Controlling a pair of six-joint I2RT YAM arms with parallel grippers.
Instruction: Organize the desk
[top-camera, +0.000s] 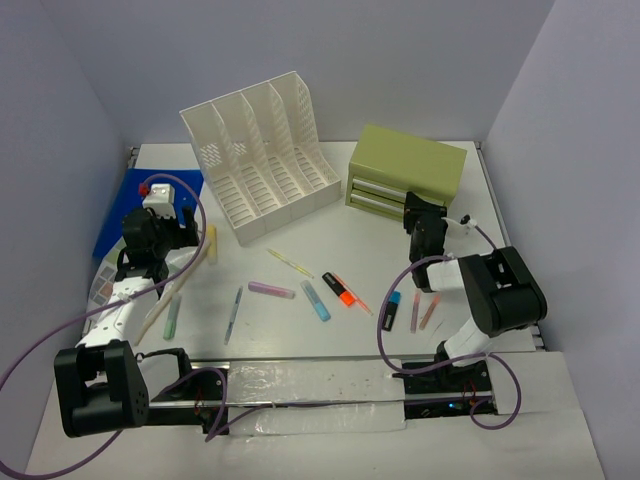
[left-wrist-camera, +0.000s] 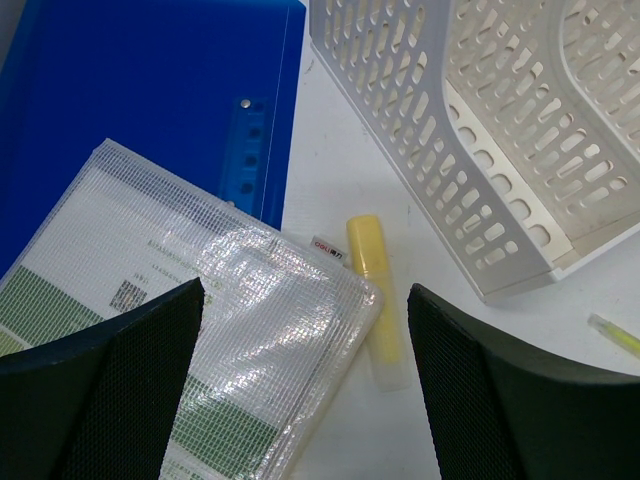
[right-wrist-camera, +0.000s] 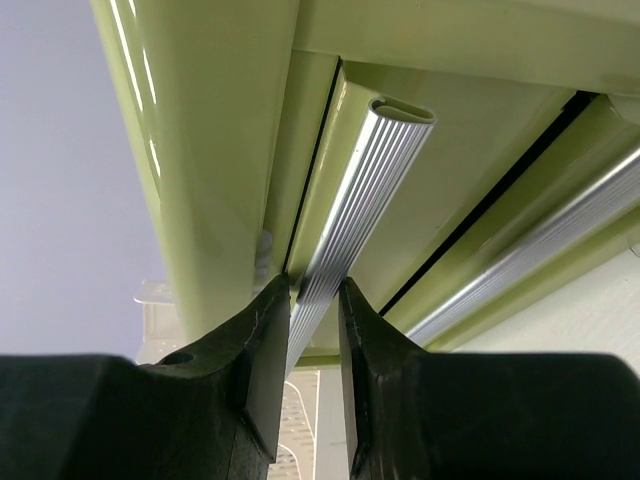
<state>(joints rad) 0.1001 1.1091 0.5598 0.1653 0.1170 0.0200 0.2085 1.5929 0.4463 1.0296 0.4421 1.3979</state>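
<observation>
Your desk (top-camera: 345, 235) is the flat matte white top under everything, running from the arm bases to the back wall.

- Far left: glossy blue folder (left-wrist-camera: 130, 90), lying flat. A clear mesh pouch (left-wrist-camera: 250, 310) with printed paper inside overlaps its near edge.
- Your left gripper (left-wrist-camera: 305, 288) is released, jaws wide. It hangs over the pouch corner and grips nothing.
- Just right of the pouch: a pale yellow highlighter (left-wrist-camera: 372, 290) with a rounded cap, flat on the desk, touching or nearly touching the pouch edge.
- Next: white plastic file rack (top-camera: 262, 160), slotted walls, four compartments, standing upright with the openings up.
- Centre, loose on the desk:
  - thin green pen (top-camera: 233, 313)
  - slim yellow-green pen (top-camera: 290, 263)
  - lilac marker (top-camera: 271, 289)
  - light blue highlighter (top-camera: 316, 300)
  - orange highlighter (top-camera: 341, 289)
  - More small markers sit near the right arm, too small to identify.
- Right rear: olive-green drawer box (top-camera: 405, 170), smooth painted shell, with two drawer fronts showing.
- Your right gripper (right-wrist-camera: 314, 295) is clenched on a ribbed handle (right-wrist-camera: 350, 220), a silvery metal-looking bar with an oval end. One black finger sits on each side of it. It belongs to the upper drawer.
</observation>
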